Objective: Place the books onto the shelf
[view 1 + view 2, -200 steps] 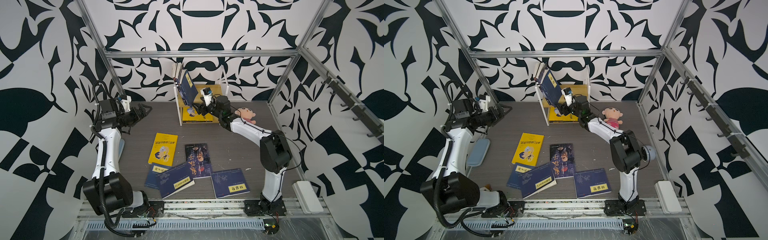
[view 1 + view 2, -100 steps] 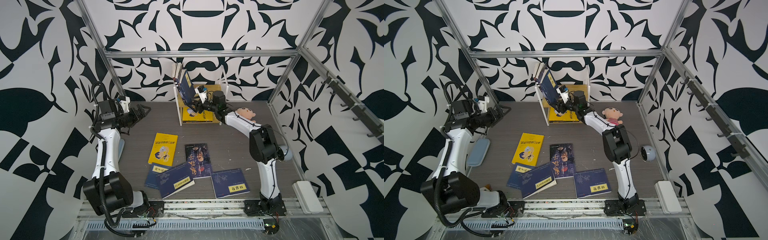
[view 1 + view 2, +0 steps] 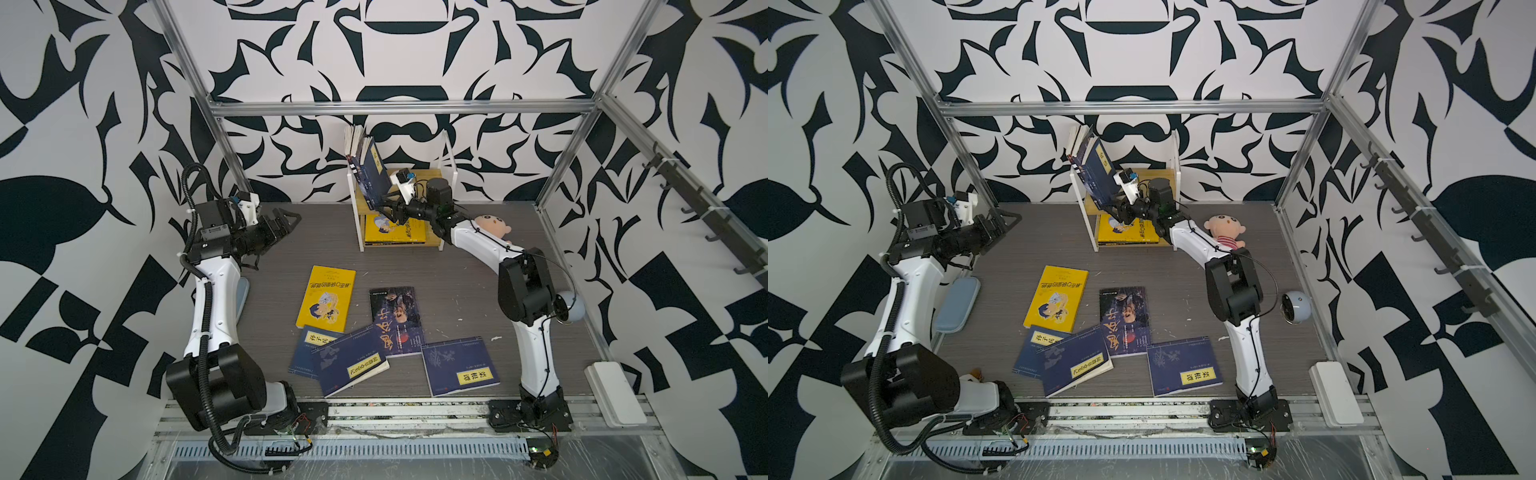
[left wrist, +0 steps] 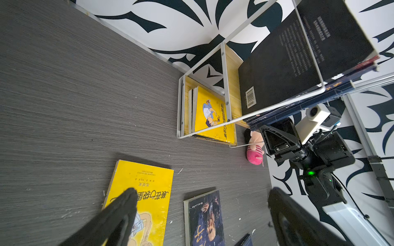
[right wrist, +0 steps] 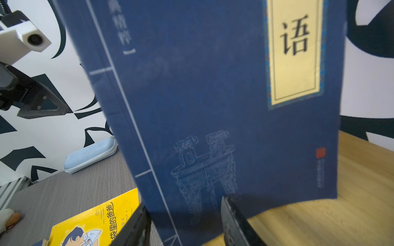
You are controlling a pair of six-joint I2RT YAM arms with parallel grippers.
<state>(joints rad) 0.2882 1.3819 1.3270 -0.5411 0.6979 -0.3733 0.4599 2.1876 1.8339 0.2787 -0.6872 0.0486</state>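
Note:
The shelf stands at the back of the table, and a yellow book lies on its lower board. On the upper board a navy book leans left against other upright books. My right gripper is at that book's lower corner. Its jaws stand apart, one finger beside the spine and one in front of the cover. A yellow book, a dark book with gold calligraphy and three navy ones lie on the table. My left gripper hangs open at the left rear, holding nothing.
A pink plush doll lies right of the shelf, under my right forearm. A pale blue case rests by the left arm. A round pale ball sits at the right edge, and a white box at the front right corner.
My right gripper has moved left along the upper board to the leaning navy book, and its jaws have narrowed. The left arm has stayed still.

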